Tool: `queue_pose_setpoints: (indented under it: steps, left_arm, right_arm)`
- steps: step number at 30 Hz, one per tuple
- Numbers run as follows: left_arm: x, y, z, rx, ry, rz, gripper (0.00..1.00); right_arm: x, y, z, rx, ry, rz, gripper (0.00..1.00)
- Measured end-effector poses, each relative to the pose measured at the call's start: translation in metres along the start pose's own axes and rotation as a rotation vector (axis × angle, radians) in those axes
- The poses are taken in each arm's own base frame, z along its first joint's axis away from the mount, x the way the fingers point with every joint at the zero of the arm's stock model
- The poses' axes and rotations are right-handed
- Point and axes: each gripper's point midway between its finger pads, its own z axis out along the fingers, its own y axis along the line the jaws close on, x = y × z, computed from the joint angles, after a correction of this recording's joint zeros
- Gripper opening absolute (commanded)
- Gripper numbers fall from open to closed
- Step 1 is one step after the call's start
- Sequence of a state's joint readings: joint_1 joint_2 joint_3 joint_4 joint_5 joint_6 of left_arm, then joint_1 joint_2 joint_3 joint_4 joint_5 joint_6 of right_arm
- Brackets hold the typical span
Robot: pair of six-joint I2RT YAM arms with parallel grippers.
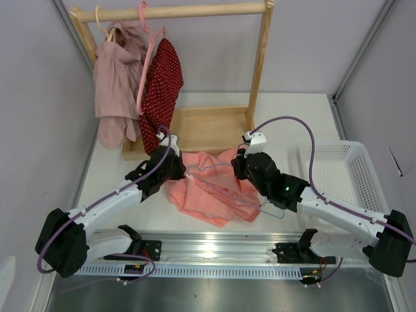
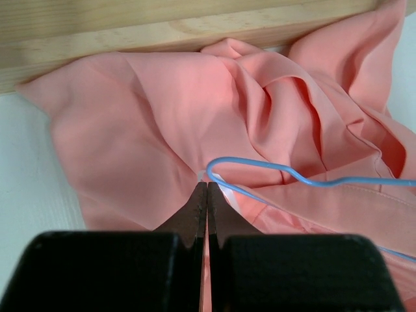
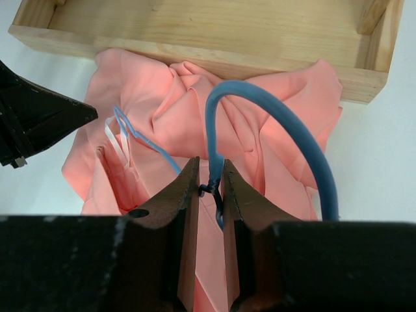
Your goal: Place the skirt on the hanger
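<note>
Hanger [image 3: 212, 136] neck clamped by right gripper [image 3: 210, 185] to steady it; left gripper [image 2: 207, 190] fully closed at skirt [image 2: 130, 117] beside its shoulder, likely to draw cloth on, hold unsure.

"Where could a hand have got through?"

"Over the bare table [image 1: 296, 104] right of the rack post [image 1: 259, 71]. There was also the strip between the skirt [image 1: 201, 195] and the white basket [image 1: 338, 172], though the right arm [image 1: 338, 211] lay across it."

"And behind the skirt?"

"Shut off. The wooden rack base [image 1: 208, 127] lay against its far edge, and the dotted garment [image 1: 162, 91] and the mauve one [image 1: 117, 91] hung over the left corner."

"From the left?"

"The left arm [image 1: 110, 201] barred that side."
</note>
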State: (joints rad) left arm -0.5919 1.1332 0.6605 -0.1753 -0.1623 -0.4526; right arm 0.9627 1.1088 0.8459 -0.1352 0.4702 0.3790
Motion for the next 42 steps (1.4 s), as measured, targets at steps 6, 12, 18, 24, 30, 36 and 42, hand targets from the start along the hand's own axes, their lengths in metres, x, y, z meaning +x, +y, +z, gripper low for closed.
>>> queue_pose_setpoints:
  steps: [6, 12, 18, 24, 30, 36, 42]
  left_arm:
    - [0.011, -0.008, 0.0, 0.044, 0.033, 0.0, 0.06]
    - [0.032, -0.003, 0.0, 0.033, 0.085, -0.027, 0.24]
    - [0.034, 0.001, 0.0, 0.006, 0.089, -0.06, 0.43]
    - [0.031, -0.001, 0.001, 0.01, 0.075, -0.091, 0.43]
    - [0.031, -0.004, 0.007, 0.022, 0.051, -0.139, 0.4]
    - [0.033, -0.006, 0.015, 0.018, 0.053, -0.172, 0.3]
    - [0.03, -0.005, 0.017, 0.008, 0.037, -0.194, 0.01]
  right_arm:
    - [0.001, 0.002, -0.002, -0.001, -0.001, 0.001, 0.0]
    - [0.002, 0.002, -0.004, -0.003, -0.002, 0.01, 0.0]
    - [0.003, 0.002, -0.004, -0.002, 0.0, 0.013, 0.0]
    - [0.004, 0.002, -0.005, -0.001, 0.002, 0.012, 0.0]
    - [0.004, 0.001, -0.005, 0.0, 0.002, 0.011, 0.0]
    - [0.004, 0.001, -0.005, 0.001, 0.004, 0.011, 0.0]
    - [0.005, 0.001, -0.005, 0.001, 0.009, 0.011, 0.0]
